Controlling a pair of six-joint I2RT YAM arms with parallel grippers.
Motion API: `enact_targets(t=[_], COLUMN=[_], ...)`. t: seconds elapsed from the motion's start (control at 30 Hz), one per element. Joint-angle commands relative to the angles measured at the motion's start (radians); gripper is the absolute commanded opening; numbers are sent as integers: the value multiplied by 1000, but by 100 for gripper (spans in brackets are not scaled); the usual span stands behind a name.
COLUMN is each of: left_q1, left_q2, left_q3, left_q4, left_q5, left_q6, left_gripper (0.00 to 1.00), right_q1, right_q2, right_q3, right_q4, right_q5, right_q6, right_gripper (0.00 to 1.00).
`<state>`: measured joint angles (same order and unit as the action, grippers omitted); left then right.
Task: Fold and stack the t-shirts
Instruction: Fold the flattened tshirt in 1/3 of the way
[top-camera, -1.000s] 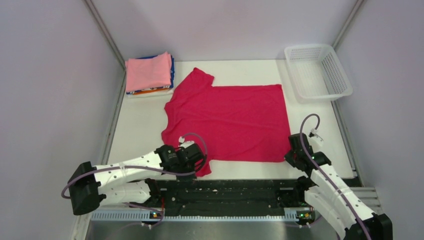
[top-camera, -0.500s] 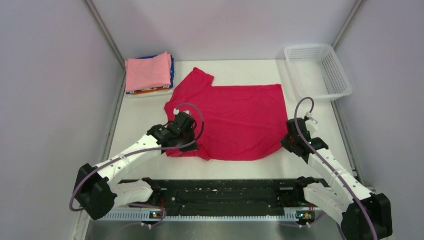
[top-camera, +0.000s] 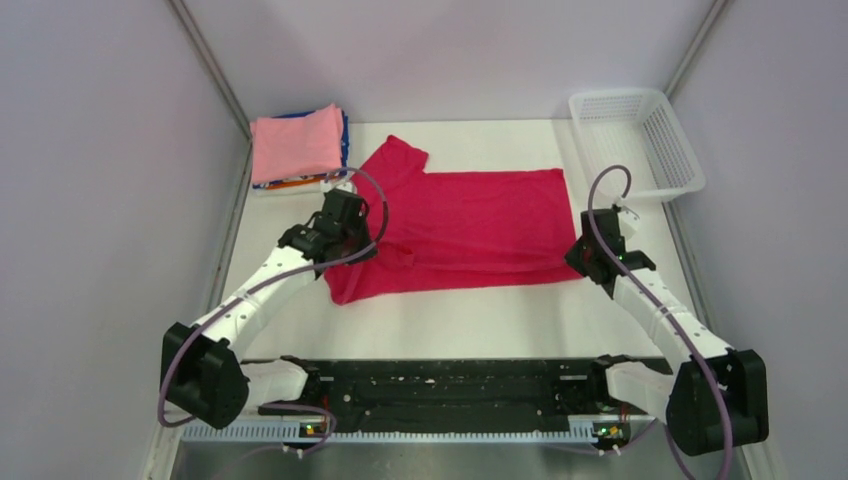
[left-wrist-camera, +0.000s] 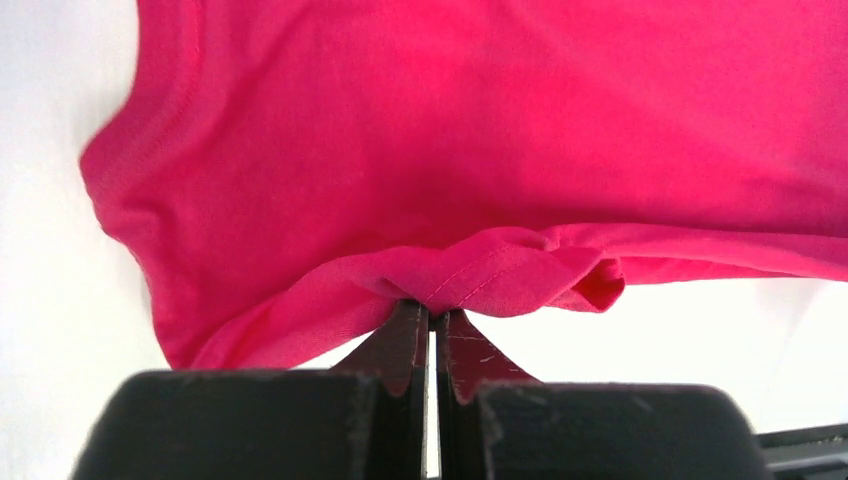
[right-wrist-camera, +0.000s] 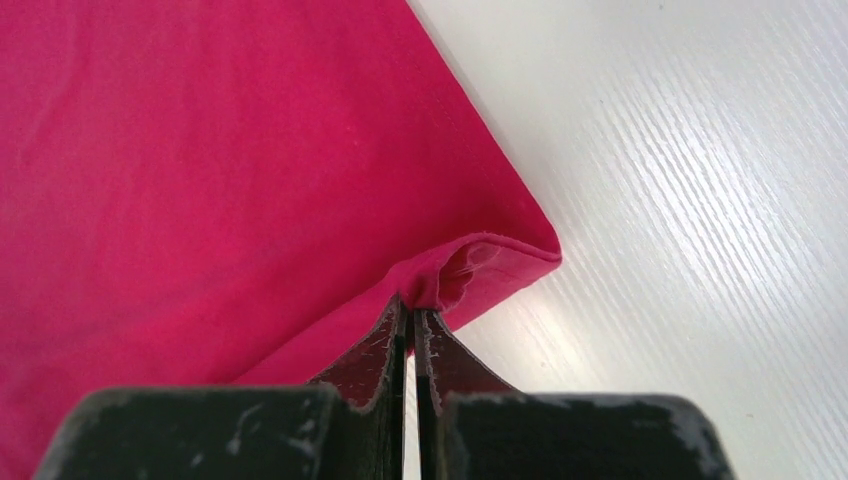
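Note:
The crimson-red t-shirt (top-camera: 470, 215) lies across the table's middle, its near edge lifted and being carried back toward the far half. My left gripper (top-camera: 352, 228) is shut on the shirt's near left edge; a bunched hem (left-wrist-camera: 480, 275) sits in its closed jaws (left-wrist-camera: 432, 315). My right gripper (top-camera: 588, 255) is shut on the near right corner (right-wrist-camera: 490, 265), pinched at the jaw tips (right-wrist-camera: 412, 318). A stack of folded t-shirts (top-camera: 298, 148) with the light pink one on top sits at the far left; blue, orange and white edges show below it.
A white plastic mesh basket (top-camera: 640, 145) stands at the far right corner. Grey walls close in left, right and back. A black rail (top-camera: 450, 385) runs along the near edge between the arm bases.
Both grippers have moved away from the near edge toward the back, carrying the shirt's near edge with them. The red shirt now looks somewhat shallower than a second ago.

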<state>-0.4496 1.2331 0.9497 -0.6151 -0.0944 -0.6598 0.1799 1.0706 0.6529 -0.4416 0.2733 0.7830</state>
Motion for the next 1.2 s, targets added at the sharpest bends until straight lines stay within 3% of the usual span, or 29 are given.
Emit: enact_targets(t=[0.0, 0.23, 0.33, 0.43, 0.57, 0.77, 1.17], left_q1=[37, 93, 147, 199, 249, 269, 294], left_q2=[1, 112, 201, 307, 431, 602, 826], left_q3=[65, 132, 179, 296, 417, 585, 846], left_q4=[116, 165, 214, 162, 127, -31, -169], left_q5=[-24, 84, 261, 295, 453, 494, 430], left_q6=[83, 252, 346, 407, 554, 745, 763], left_gripper=[0, 0, 0, 0, 0, 0, 0], right_q1=[-12, -13, -19, -31, -43, -54, -79], right_q2=[47, 104, 109, 111, 109, 135, 328], right_q3=[79, 105, 104, 107, 108, 123, 233], right_q4=[81, 118, 124, 114, 113, 118, 202], right_q5=[-22, -24, -17, -15, -13, -7, 0], right_q6=[-35, -48, -50, -49, -45, -58, -127], right_gripper=[0, 0, 0, 0, 0, 0, 2])
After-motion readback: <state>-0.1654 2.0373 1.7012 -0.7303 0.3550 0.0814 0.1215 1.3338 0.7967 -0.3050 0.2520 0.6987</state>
